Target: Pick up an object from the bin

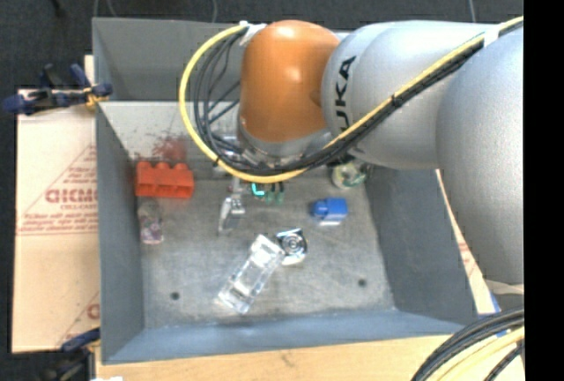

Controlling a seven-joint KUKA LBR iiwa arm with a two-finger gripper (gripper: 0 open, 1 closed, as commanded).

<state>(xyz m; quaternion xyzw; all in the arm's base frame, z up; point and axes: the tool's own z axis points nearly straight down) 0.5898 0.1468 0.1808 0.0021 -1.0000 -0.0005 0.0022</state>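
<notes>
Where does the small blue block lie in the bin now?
In the camera view, the small blue block lies on the floor of the bin, right of centre; nearest is a shiny metal piece, lower left of it.

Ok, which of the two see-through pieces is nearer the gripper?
The long clear box lying aslant mid-floor, just below the gripper in the view. The other, a small clear piece, sits farther off by the left wall beside the red block.

Red brick (163, 180), blue block (329, 210), clear box (251, 273), clear cup (151, 227), silvery ring (292, 243): one each.
</notes>
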